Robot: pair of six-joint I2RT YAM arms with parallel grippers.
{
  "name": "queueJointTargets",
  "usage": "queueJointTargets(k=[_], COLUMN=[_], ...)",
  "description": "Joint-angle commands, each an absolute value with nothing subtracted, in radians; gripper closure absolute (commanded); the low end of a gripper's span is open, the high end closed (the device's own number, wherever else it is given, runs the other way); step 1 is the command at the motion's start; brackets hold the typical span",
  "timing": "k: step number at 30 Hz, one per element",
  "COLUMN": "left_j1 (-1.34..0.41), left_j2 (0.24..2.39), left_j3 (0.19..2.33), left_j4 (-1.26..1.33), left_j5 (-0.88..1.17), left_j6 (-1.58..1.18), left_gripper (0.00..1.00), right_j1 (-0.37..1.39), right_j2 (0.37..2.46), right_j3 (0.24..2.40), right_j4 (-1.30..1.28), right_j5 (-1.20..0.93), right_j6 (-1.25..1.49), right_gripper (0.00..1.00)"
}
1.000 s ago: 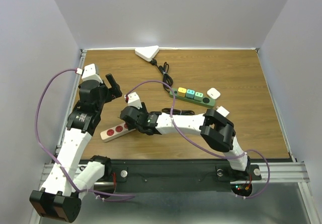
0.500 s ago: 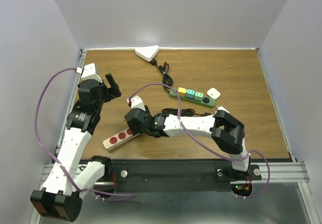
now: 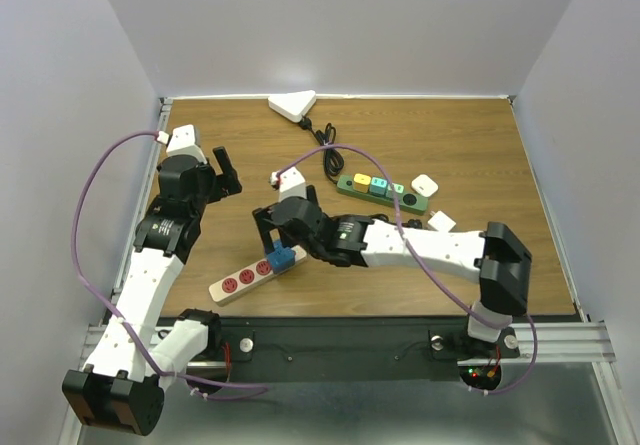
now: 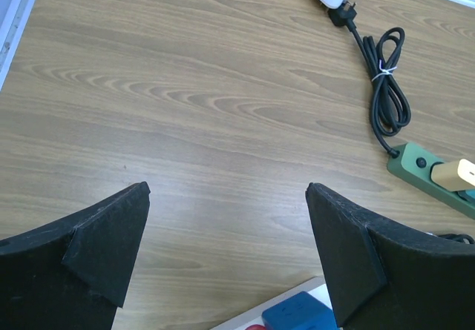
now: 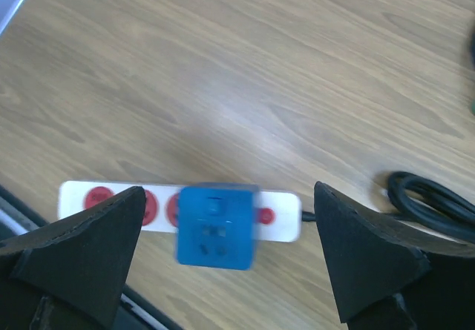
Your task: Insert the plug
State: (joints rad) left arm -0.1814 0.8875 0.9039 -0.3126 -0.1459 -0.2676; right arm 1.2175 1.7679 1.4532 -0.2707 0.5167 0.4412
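Note:
A white power strip (image 3: 237, 281) with red sockets lies at the near left of the table. A blue cube plug (image 3: 283, 258) sits on its right end. My right gripper (image 3: 274, 235) is moving fast, well above the plug, open and empty. In the right wrist view the blue plug (image 5: 215, 227) stands on the strip (image 5: 276, 216) between my spread fingers (image 5: 82, 259), blurred. My left gripper (image 3: 226, 170) is open and empty, above bare wood to the far left of the strip. The blue plug (image 4: 297, 316) shows at the bottom edge of the left wrist view.
A green power strip (image 3: 382, 191) with coloured adapters lies right of centre, its coiled black cord (image 3: 328, 147) running toward a white triangular block (image 3: 293, 105) at the back. Two small white adapters (image 3: 425, 183) lie to its right. A black cable (image 5: 432, 201) leaves the white strip.
My right gripper has opened and drawn up and right off the strip, leaving the blue plug on it. The strip's near end has swung nearer. The left arm barely moved.

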Motion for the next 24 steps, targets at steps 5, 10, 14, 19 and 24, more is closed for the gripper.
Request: queueJointTargets(k=[5,10,14,19,24], left_j1=[-0.189,-0.34,-0.541,-0.844,-1.032], left_j2=[0.888,0.94,1.037,1.287,1.589], left_j3=[0.948,0.94,0.974,1.093,1.323], left_j4=[-0.226,-0.17,-0.089,-0.005,0.06], left_j5=[-0.016,-0.061,-0.112,-0.196,-0.203], left_j6=[-0.201,-0.221,-0.259,-0.267,-0.236], left_gripper=[0.02,0.04,0.04,0.04,0.05], right_j1=[0.958,0.772,0.573,0.273,0.02], right_j2=[1.473,1.324,1.214,1.115,1.077], right_j3=[1.149,1.006,0.917,0.851,0.844], right_j4=[-0.255,-0.311,-0.328,-0.327,-0.31], right_j5=[0.575,0.569,0.477,0.355,0.215], right_j6=[0.517,0.537,0.528,0.485,0.485], right_gripper=[0.01,0.01,0.01,0.01,0.0])
